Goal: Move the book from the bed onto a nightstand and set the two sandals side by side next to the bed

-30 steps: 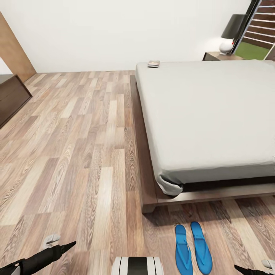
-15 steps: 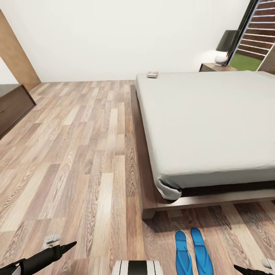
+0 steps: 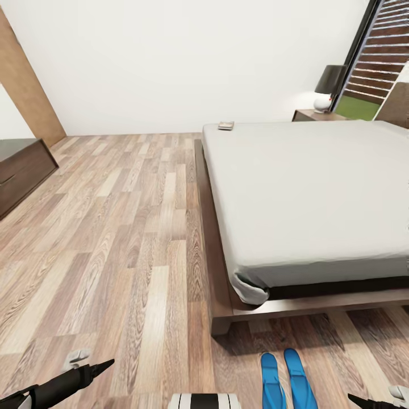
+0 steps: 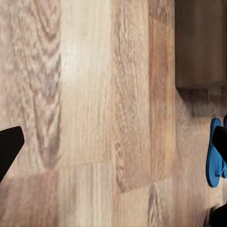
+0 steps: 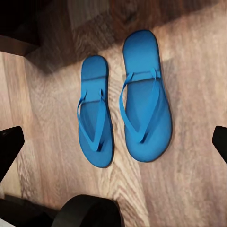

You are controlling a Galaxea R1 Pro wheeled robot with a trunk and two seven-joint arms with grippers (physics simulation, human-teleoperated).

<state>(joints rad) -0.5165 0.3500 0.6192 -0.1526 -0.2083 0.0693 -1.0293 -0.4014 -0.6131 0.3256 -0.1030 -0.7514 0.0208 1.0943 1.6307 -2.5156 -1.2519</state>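
Blue sandals [image 3: 285, 378] lie side by side on the plank floor [image 3: 125, 238], nearest the robot and just off the foot corner of the bed [image 3: 318, 199]; in the right wrist view the pair [image 5: 124, 101] sits parallel, toes away from the frame's shadow. That half of the task looks done. Left end effector [image 3: 108, 363] hangs low over bare planks, its dark tips spread wide in its wrist view and gripping nothing. Right end effector [image 3: 353, 399] barely enters the head view; its wrist view shows both tips far apart at the frame edges, so it too is released and empty.

Farther off, the grey mattress stretches away, and a small flat object, likely the book [image 3: 226, 125], rests at its far corner near the wall. Beyond it stands a nightstand [image 3: 318, 116] carrying a lamp [image 3: 328, 86].

Step in hand appears to be the approach to the book. Next, the base needs to roll along the bed's side until that far corner comes within arm's reach, then an open end effector must come down flat on the thin cover.
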